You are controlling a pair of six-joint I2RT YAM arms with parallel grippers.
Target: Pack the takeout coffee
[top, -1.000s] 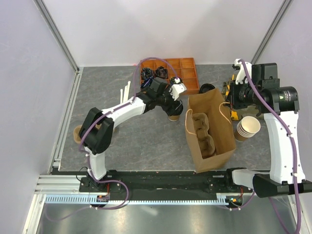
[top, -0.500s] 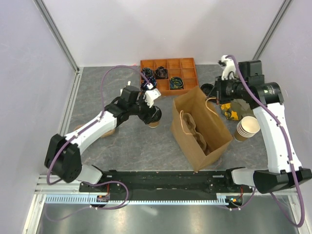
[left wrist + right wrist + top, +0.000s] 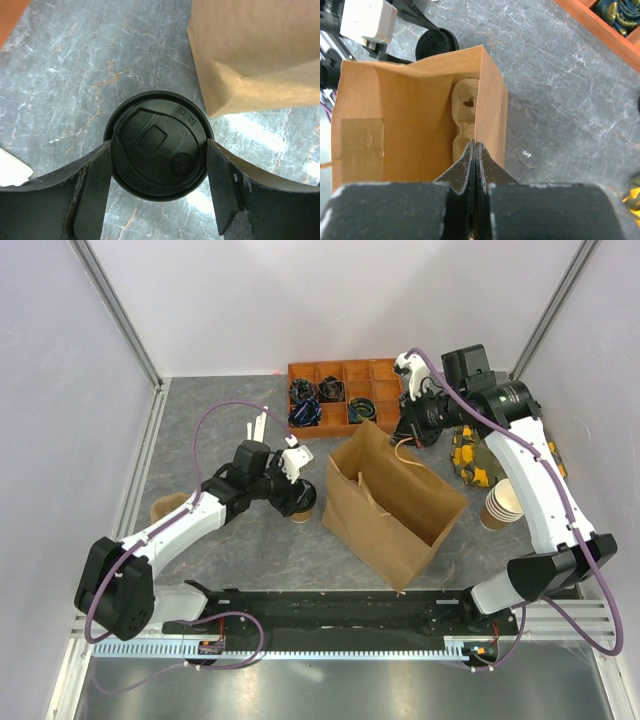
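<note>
Right gripper (image 3: 474,148), pinched shut on the paper bag's (image 3: 385,505) far handle, has dragged it leftward. Left gripper (image 3: 159,162), fingers wide yet gripping the coffee cup (image 3: 159,144), has retreated; the cup is just left of the bag, ready for loading.

1. Walls: plain, pale, slightly lilac. Back wall (image 3: 330,300), L wall (image 3: 50,440) and R wall (image 3: 610,340) box in the table.
2. Alu posts slant up from both back corners: L post (image 3: 117,310), R post (image 3: 553,300).
3. Tabletop (image 3: 200,430): grey marble look w/ white and rusty veins.
4. Alu track (image 3: 135,500) runs along the table's L edge.
5. Near edge: black rail (image 3: 330,605), then a slotted pale strip (image 3: 330,648), then a brushed-metal sheet (image 3: 330,690) at the btm.
6. Light: soft and even; bright glare patches (image 3: 260,135) on the tabletop in the L wrist view.
</note>
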